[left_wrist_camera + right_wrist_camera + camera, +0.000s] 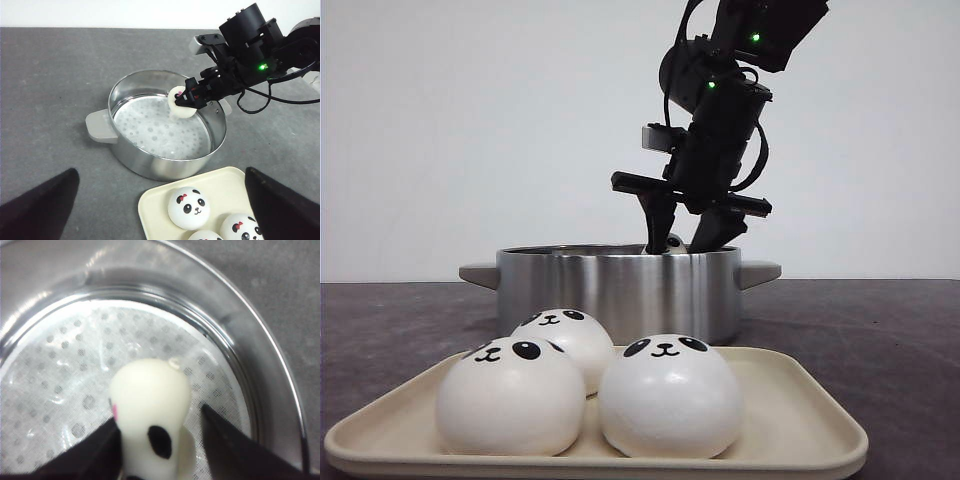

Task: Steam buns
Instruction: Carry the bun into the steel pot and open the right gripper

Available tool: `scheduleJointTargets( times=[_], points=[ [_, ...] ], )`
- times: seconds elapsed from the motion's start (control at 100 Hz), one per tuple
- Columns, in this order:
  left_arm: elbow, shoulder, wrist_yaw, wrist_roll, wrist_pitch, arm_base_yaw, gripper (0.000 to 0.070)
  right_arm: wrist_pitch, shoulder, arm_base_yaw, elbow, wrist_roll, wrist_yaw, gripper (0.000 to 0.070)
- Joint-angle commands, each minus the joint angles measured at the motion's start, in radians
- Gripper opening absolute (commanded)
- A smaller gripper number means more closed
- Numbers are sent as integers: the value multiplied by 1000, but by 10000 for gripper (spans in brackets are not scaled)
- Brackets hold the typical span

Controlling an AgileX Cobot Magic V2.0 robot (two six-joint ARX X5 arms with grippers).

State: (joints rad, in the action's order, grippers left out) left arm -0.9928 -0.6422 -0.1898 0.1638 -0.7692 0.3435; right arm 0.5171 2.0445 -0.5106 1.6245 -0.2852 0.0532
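from the front, the pot point(620, 290) wall hides nearly all of the bun point(672, 241) held by the right end effector point(686, 232), so only a tiny white bit peeks over the rim, and the back bun on the tray point(800, 420) is half hidden by the two front ones. in the left wrist view, the picture's edge cuts off the tray and two of its buns. the right wrist view is blurry, and the held bun's face is cut off.
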Motion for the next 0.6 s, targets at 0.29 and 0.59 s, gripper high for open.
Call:
scheduleJointTargets(
  times=[0.29, 0.59],
  points=[
    [-16, -6, -1, -13, 0, 5, 667, 9, 29, -6, 28, 8, 21, 485],
    [-16, -45, -37, 53, -33, 5, 666, 69, -109, -22, 49, 2, 186, 415]
  ],
)
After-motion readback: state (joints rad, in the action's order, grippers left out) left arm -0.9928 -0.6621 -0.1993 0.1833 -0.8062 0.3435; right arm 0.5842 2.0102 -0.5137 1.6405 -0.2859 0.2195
